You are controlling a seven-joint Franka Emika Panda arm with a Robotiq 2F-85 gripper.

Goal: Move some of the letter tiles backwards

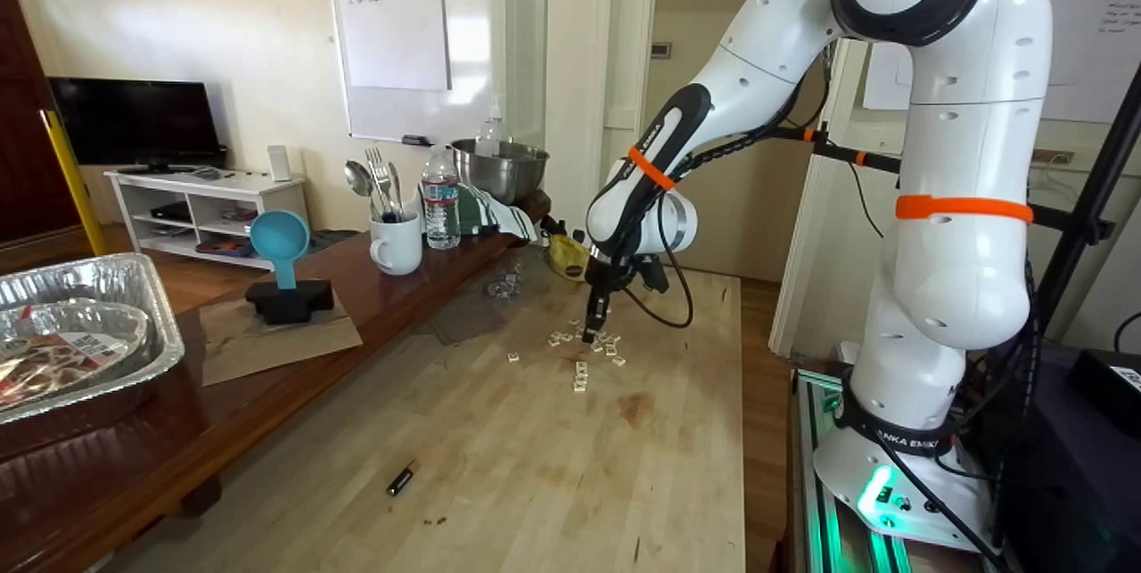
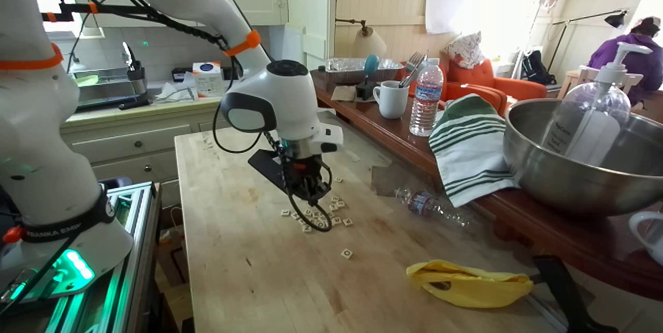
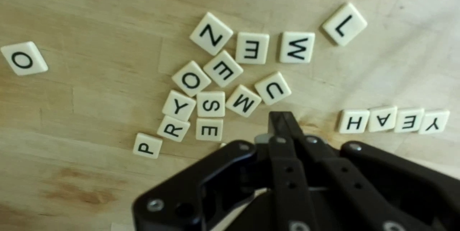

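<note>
The letter tiles are small, flat, cream squares with black letters on the wooden table. In the wrist view a loose cluster, including an S tile (image 3: 211, 104), lies left of and above the fingertips. A row with an H tile (image 3: 354, 121) lies to the right. A lone O tile (image 3: 23, 58) is at far left. Tiles also show in both exterior views (image 1: 611, 347) (image 2: 347, 222). My gripper (image 3: 281, 114) is shut and empty, pointing down among the tiles, beside the U and M tiles without visible contact. It partly hides some tiles. It also shows in an exterior view (image 1: 591, 335).
A raised dark-wood ledge (image 1: 419, 288) borders the table, holding a white mug (image 1: 397, 243), water bottle (image 1: 440, 203) and steel bowl (image 2: 580, 177). A yellow pouch (image 2: 469, 284) and a lying plastic bottle (image 2: 432, 206) are on the table. A small dark battery-like object (image 1: 401, 479) lies nearer the camera.
</note>
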